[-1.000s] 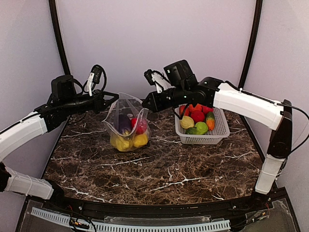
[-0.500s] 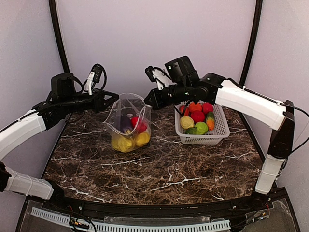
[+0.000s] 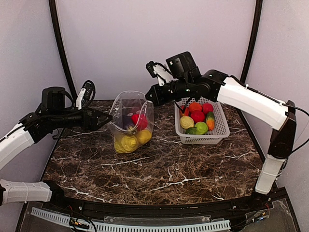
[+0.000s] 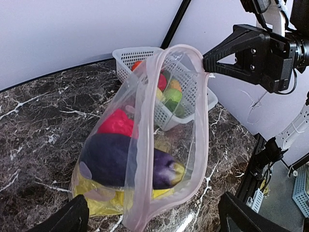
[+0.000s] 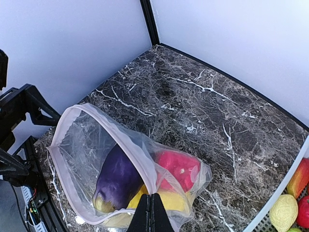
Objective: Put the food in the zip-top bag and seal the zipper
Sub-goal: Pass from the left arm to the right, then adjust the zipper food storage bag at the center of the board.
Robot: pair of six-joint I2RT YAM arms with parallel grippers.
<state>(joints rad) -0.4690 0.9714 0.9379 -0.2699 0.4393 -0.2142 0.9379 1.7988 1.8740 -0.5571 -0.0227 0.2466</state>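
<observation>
Bag: the bag (image 3: 130, 121) stands on the bench (image 3: 169, 169) at the centre of the top view, mouth up and gaping
Loaded: an eggplant (image 4: 120, 159), a red piece (image 4: 116, 123) and yellow pieces (image 3: 128, 142) lie in its bottom
Not loaded: the basket (image 3: 222, 128) at centre right holds more food (image 3: 197, 116); red, yellow, green and orange
Seal: the zipper (image 4: 181, 47) rings the mouth, its two sides well apart; nothing pressed shut
Left: the left gripper (image 3: 108, 119) sits at centre left, spread wide, empty, near the bag but apart from it
Right: the right gripper (image 3: 147, 95) is clenched at the bag's upper right rim, apparently pinching it
Progress: judged partway; some food is bagged, the basket's share and all the sealing remain
</observation>
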